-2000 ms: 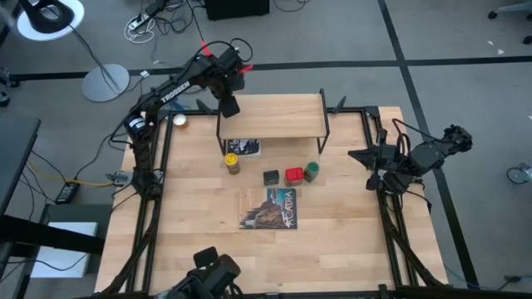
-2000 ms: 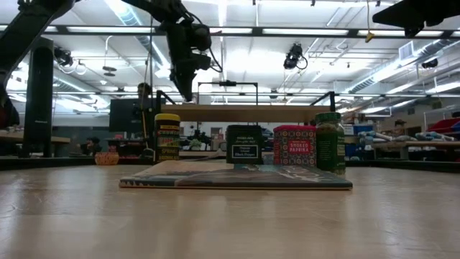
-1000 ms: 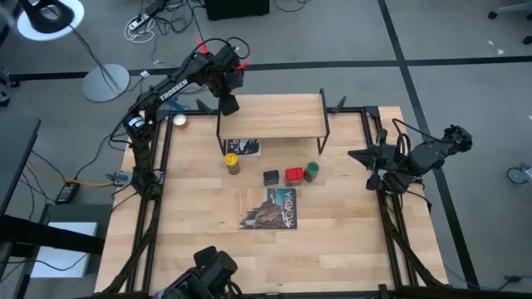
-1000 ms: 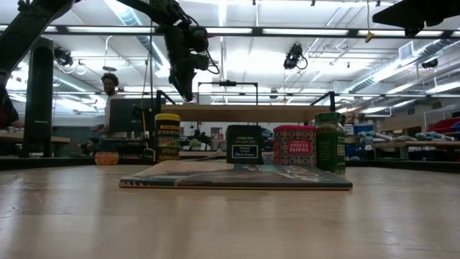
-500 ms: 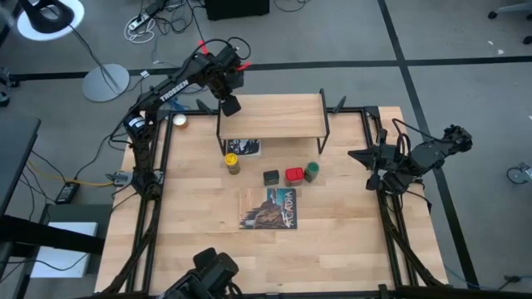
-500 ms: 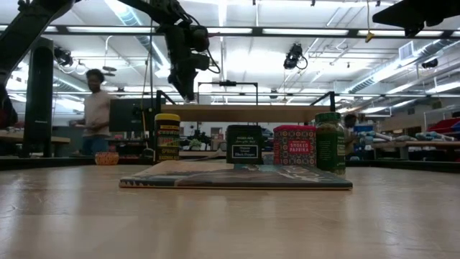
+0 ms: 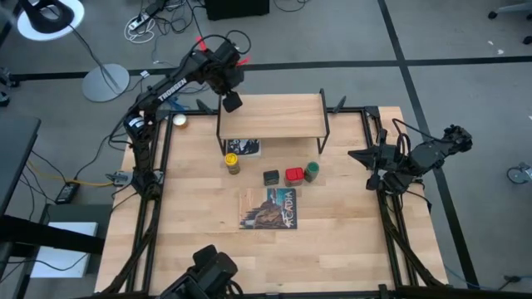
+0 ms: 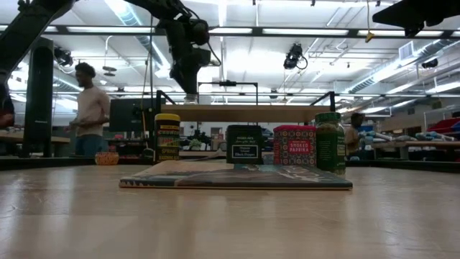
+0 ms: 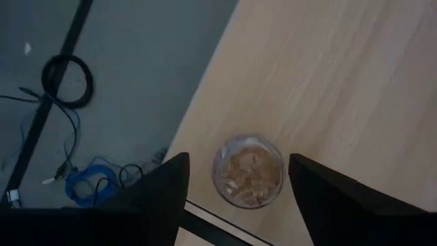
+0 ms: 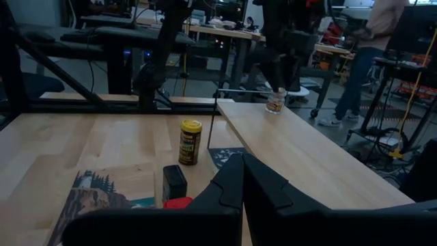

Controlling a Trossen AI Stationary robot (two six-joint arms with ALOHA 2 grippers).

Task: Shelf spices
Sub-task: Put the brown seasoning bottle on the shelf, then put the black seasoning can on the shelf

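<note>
Grey floor and cables show past the worktop's [image 7: 332, 249] far left corner, where the left gripper [image 9: 232, 205] hangs over the shelf's [image 7: 283, 116] left end, its fingers [image 9: 167, 191] wide apart and empty, the tiny clear jar [image 9: 248, 171] upright on the board directly between and below them. Four other spices stand in front of the shelf, and the right gripper [image 7: 359, 154] waits at the right edge, fingers together.

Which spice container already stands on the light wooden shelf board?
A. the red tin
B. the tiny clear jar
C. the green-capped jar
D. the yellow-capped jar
B: the tiny clear jar stands near a corner of the light wooden shelf board, below the open left hand; the other four containers stand on the tabletop.
</note>
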